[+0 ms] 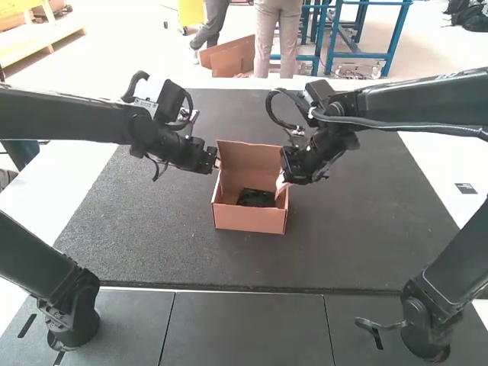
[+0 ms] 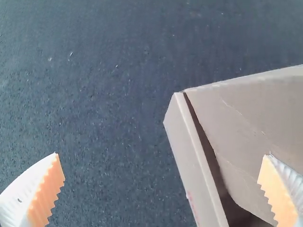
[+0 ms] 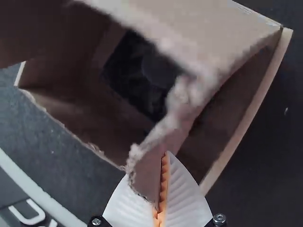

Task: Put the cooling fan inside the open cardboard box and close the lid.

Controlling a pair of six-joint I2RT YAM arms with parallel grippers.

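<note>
While the box stands open in the middle of the black mat on the worktop, the fan lies inside it on the bottom, dark against the brown card. The right tool is at the box's right side, its white ribbed fingers pressed together on the right flap, with the orange pads meeting over the card's ragged edge. In the right wrist view the flap rises from between the fingers and leans in over the opening, and the fan shows below it, deep in the box. The left tool is at the box's rear left corner, just beside the wall. In the left wrist view this tool is spread wide and grips nothing: one finger is over bare mat and the other is in front of the card. The box's corner edge stands between them, nearer the second finger. Whether that finger touches the card cannot be told. The rear flap stands upright in the high view.
</note>
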